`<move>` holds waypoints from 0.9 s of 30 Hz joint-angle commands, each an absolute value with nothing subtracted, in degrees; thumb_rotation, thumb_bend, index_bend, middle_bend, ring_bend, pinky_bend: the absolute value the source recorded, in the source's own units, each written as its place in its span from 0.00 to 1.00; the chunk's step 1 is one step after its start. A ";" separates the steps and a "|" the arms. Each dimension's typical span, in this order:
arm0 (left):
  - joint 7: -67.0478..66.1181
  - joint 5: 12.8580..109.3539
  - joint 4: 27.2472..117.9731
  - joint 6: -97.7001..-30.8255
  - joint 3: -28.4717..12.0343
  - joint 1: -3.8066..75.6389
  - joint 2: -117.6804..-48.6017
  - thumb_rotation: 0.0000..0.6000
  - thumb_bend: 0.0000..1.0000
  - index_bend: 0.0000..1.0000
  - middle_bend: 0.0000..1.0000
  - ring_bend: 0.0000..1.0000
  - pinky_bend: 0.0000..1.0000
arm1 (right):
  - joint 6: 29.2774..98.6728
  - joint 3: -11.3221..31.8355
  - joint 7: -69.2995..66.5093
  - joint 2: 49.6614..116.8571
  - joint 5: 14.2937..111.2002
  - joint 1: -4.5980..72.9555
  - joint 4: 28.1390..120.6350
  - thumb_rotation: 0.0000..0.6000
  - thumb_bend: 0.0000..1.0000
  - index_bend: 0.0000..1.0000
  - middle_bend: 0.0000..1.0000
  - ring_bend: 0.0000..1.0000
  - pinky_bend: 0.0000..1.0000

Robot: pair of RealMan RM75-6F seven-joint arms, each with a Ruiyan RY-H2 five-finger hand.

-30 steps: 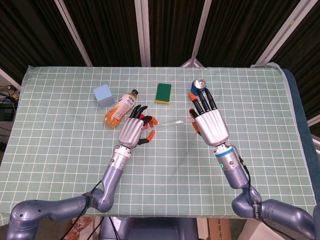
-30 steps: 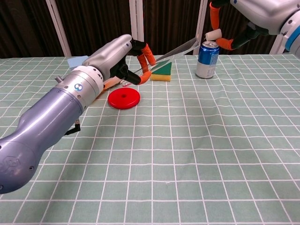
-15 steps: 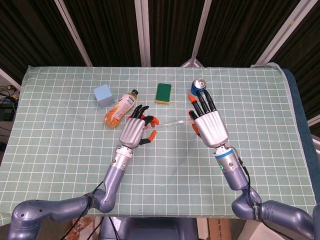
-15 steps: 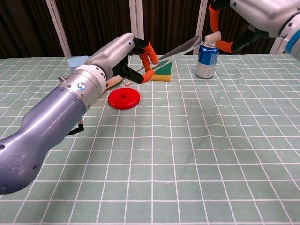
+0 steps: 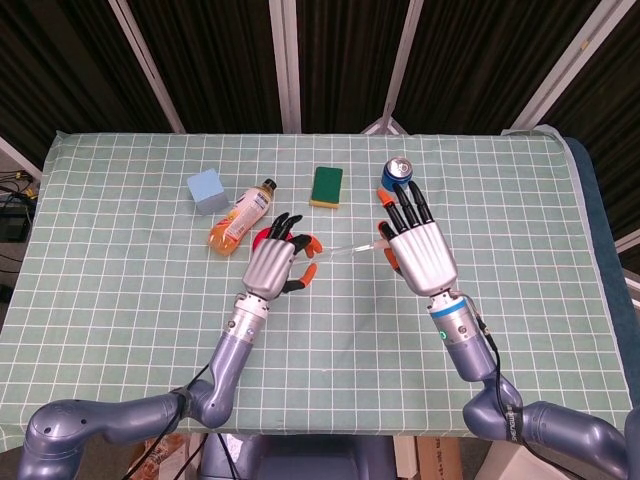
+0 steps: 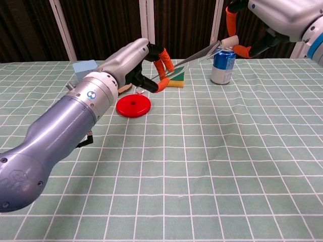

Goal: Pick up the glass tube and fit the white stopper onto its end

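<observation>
My left hand (image 5: 274, 264) (image 6: 132, 59) holds the clear glass tube (image 5: 345, 247) (image 6: 196, 54) above the table, pinched between orange-tipped fingers. The tube slants up and to the right. My right hand (image 5: 420, 250) (image 6: 262, 17) pinches the small white stopper (image 5: 384, 243) (image 6: 229, 40) between thumb and a finger. The stopper sits right at the tube's far end, touching it or over its tip; I cannot tell how far it is on.
A red disc (image 6: 133, 106) lies under my left hand. An orange juice bottle (image 5: 240, 216), a blue cube (image 5: 205, 190), a green sponge (image 5: 326, 186) and a blue can (image 5: 397, 172) (image 6: 223, 64) stand along the far half of the checked cloth.
My left hand has moved right with the tube, and its far end has met the stopper in my right hand. The gap between both hands has shrunk.
</observation>
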State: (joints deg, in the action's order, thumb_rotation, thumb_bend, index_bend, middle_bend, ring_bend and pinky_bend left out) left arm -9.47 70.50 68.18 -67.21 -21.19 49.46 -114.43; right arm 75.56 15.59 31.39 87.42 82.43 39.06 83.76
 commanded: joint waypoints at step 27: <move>-10.79 69.46 68.18 -66.99 -22.13 50.34 -115.58 1.00 0.67 0.49 0.52 0.10 0.00 | 76.02 14.88 31.75 87.94 82.65 38.88 84.24 1.00 0.39 0.58 0.16 0.00 0.00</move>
State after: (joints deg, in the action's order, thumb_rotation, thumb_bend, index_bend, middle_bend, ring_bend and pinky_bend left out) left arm -10.78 69.45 68.18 -66.99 -22.12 50.33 -115.58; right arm 76.02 14.88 31.75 87.94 82.65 38.89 84.23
